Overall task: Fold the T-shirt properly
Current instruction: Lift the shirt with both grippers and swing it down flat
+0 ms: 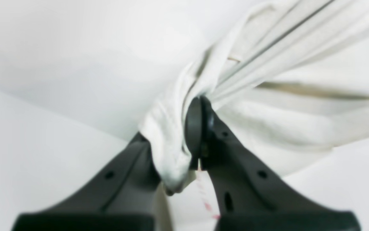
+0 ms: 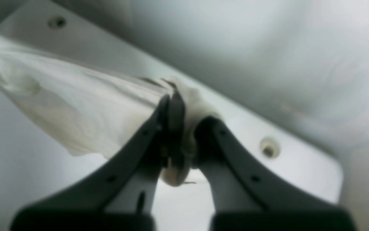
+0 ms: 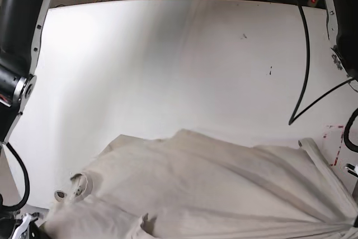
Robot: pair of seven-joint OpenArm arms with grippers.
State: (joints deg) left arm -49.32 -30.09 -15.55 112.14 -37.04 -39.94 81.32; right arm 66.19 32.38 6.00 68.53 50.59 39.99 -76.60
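Observation:
The beige T-shirt (image 3: pixel 212 188) is held up in the air above the near part of the white table (image 3: pixel 168 71), pulled out between both lower corners of the base view. In the left wrist view my left gripper (image 1: pixel 198 128) is shut on a bunched edge of the T-shirt (image 1: pixel 287 96), which stretches away to the upper right. In the right wrist view my right gripper (image 2: pixel 179 128) is shut on another bunched edge of the T-shirt (image 2: pixel 85 102), and the cloth runs taut to the left. Both gripper tips fall outside the base view.
Black arm links stand at the far left (image 3: pixel 19 26) and far right (image 3: pixel 341 15) of the base view. A black cable (image 3: pixel 305 82) hangs over the table's right side beside red marks (image 3: pixel 335 138). Screw holes (image 2: pixel 269 148) show along a table edge.

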